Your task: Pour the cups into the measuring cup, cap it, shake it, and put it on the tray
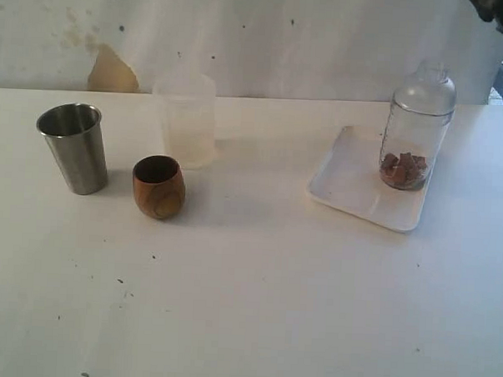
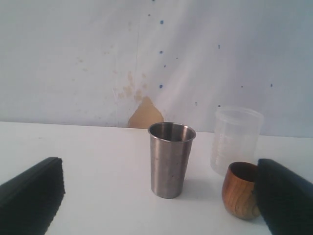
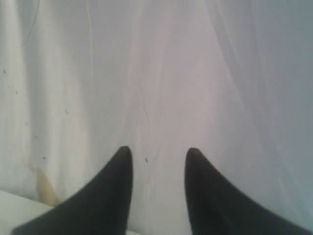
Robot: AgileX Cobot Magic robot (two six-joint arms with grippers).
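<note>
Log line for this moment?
measuring cup: capped, on tray | tumbler, wooden cup: upright | left end effector: open, empty | right end effector: empty

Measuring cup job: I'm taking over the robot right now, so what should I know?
Left tool: open, empty, facing the steel tumbler.
Right tool: jaws apart, empty, pointing at the backdrop.
Measuring cup: capped, upright on the tray, brown pieces inside.
Steel tumbler and wooden cup: upright, apart, well left of the tray in the exterior view.
Done, by the look of it: pouring, capping, setting on the tray.
Left: probably nothing. Shaking cannot be checked.
</note>
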